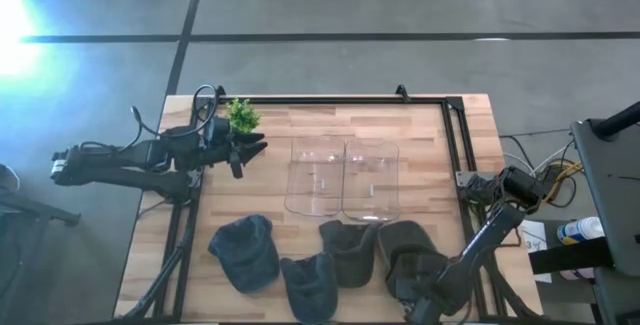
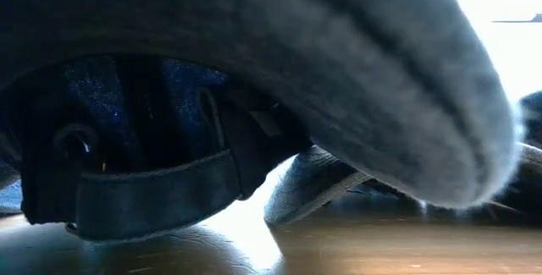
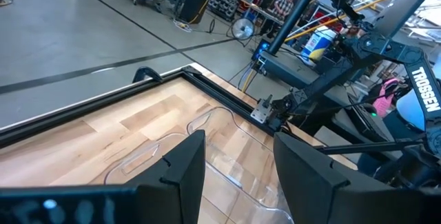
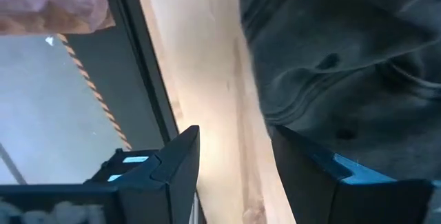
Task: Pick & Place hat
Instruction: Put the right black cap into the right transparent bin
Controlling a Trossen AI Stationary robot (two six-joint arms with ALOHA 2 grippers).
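Hats: four dark grey caps lie in a row along the near edge of the wooden table [image 1: 420, 125]. From the left: first cap [image 1: 245, 252], second cap [image 1: 311, 285], third cap [image 1: 349, 250] overlapping the second, fourth cap [image 1: 412, 255] at the right end, touching the third.

Container: a clear plastic bin [image 1: 343, 177] sits mid-table, behind the caps and apart from them. It holds nothing visible.

Right gripper [image 1: 420, 310]: low at the table's near right corner, over the near edge of the fourth cap. In the right wrist view the fingers [image 4: 176, 169] are spread; one hangs over bare wood by the table's black edge rail [image 4: 148, 79], the other over the cap's dark fabric [image 4: 344, 58]. Nothing is pinched between them.

Left gripper [image 1: 250, 148]: raised at the far left of the table, beside a small green plant [image 1: 241, 115], pointing toward the bin. Fingers [image 3: 182, 165] spread, holding nothing.

Low view: filled almost wholly by a cap [image 2: 254, 97] close to the lens, strap and underside showing; which cap, cannot tell.
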